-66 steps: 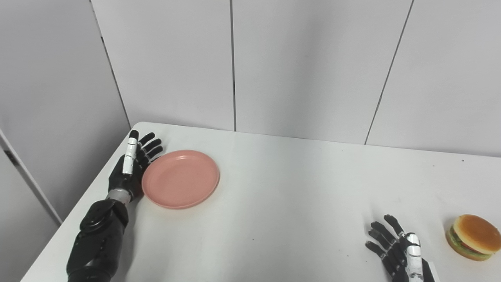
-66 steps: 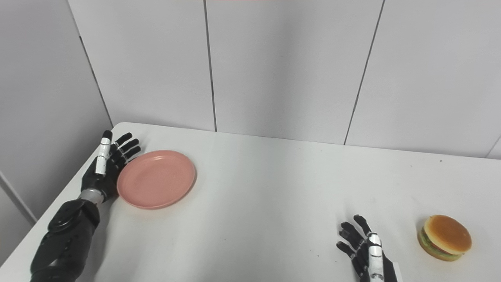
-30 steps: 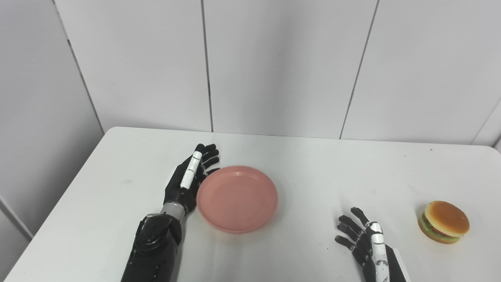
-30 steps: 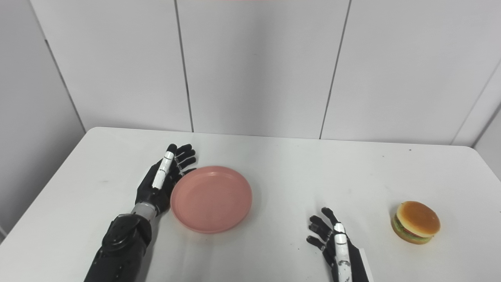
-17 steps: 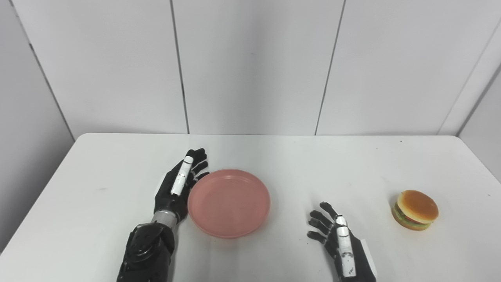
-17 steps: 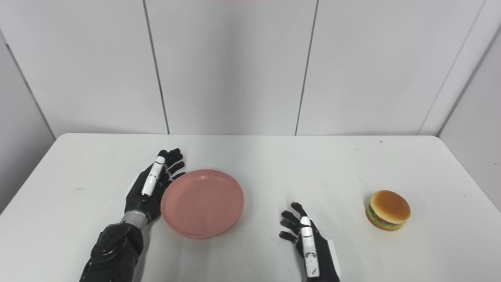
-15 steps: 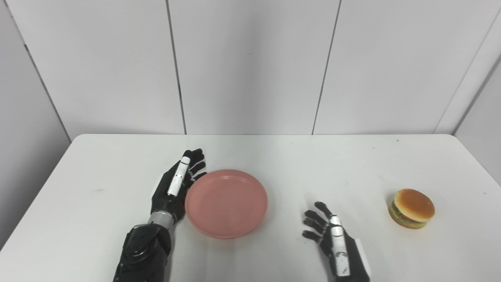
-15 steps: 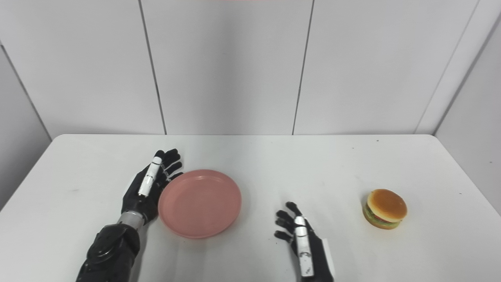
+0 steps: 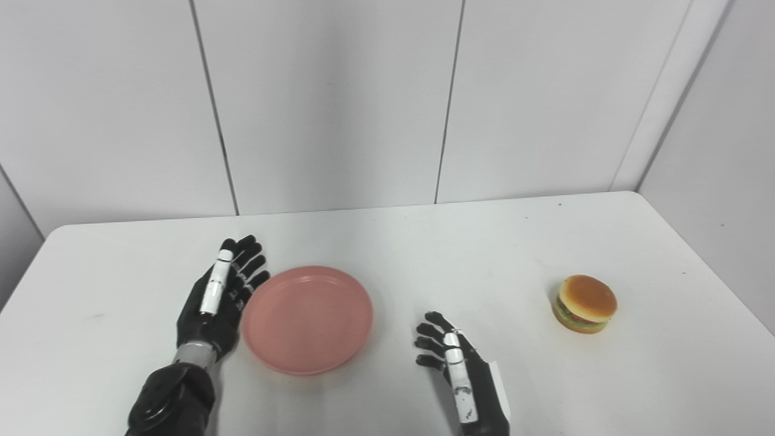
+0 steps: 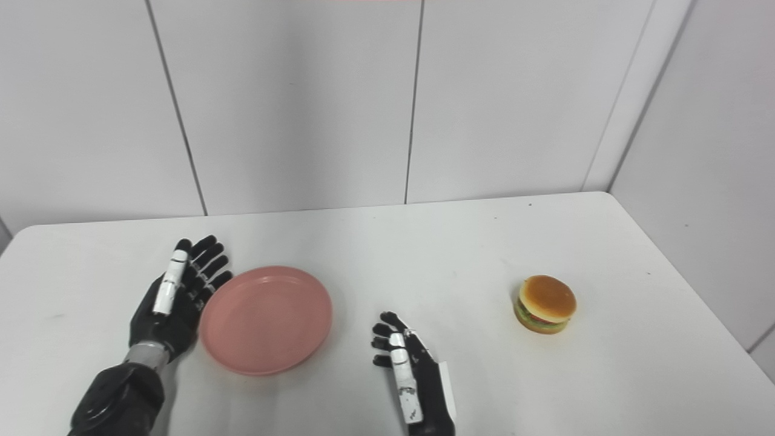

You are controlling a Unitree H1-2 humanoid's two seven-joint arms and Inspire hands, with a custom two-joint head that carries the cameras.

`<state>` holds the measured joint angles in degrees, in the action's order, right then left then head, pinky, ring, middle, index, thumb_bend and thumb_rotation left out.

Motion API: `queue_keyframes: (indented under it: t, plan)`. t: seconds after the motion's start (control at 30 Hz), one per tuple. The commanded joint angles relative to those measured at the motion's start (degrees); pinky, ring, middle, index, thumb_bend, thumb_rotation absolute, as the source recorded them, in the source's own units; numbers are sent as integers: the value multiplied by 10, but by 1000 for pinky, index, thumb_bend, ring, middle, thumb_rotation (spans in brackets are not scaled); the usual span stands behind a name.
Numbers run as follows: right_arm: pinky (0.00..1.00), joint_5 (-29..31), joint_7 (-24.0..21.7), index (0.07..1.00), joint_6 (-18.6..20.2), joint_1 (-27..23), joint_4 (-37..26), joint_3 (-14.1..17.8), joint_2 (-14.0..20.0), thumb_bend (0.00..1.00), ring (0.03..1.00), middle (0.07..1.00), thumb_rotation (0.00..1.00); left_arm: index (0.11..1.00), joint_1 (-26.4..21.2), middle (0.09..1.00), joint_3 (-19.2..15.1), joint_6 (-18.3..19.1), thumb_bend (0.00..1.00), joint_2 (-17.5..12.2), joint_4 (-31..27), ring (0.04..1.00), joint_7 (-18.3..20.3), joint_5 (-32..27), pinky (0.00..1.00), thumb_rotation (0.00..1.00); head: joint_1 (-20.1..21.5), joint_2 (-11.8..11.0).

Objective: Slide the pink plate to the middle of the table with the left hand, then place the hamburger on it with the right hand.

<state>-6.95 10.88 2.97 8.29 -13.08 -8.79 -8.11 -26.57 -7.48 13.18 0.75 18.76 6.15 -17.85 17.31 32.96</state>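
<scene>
The pink plate [image 9: 307, 318] lies flat on the white table [image 9: 484, 254], a little left of its middle. My left hand [image 9: 218, 297] is open, its palm and fingers against the plate's left rim. My right hand [image 9: 454, 363] is open and empty near the front edge, just right of the plate and apart from it. The hamburger [image 9: 584, 303] stands on the table at the right, well clear of my right hand. In the right eye view the plate [image 10: 266, 318] and the hamburger [image 10: 545, 312] stand the same way.
Grey wall panels stand behind the table and along its right side. The table's right edge [image 9: 702, 260] lies well to the right of the hamburger. Bare tabletop lies between the plate and the hamburger.
The camera has swung right, so the whole picture has shifted left. Over the earlier frames my left hand pushed the plate from the table's left edge toward the middle. The right hand stays open.
</scene>
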Motion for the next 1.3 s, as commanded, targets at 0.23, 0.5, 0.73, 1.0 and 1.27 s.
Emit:
queue_keyframes:
  t: [0.23, 0.5, 0.73, 1.0, 1.27]
  plan:
    - [741, -47, 9, 841, -58, 19, -18, -2, 4, 650, 800, 844, 1000, 716, 19, 848, -8, 42, 616, -3, 2, 887, -12, -5, 852, 654, -5, 4]
    - [702, -116, 31, 826, -106, -16, -81, 52, 40, 611, 767, 799, 991, 721, 7, 845, -7, 49, 607, -14, 2, 875, -10, -3, 809, 655, -9, -2]
    - [625, -254, 31, 782, -90, -91, -133, 112, 111, 631, 717, 770, 1000, 727, 0, 838, -3, 39, 610, -8, 17, 871, -2, -6, 823, 657, -4, -10]
    - [550, -294, -19, 701, -13, -177, -145, 169, 186, 674, 617, 677, 955, 749, -1, 849, -3, 40, 600, -2, 25, 889, 1, -12, 875, 653, -10, -15]
    - [538, -357, -120, 692, 114, -220, -100, 156, 245, 716, 664, 699, 978, 742, -1, 844, -5, 45, 592, -6, 20, 885, 7, -15, 868, 661, -8, -16]
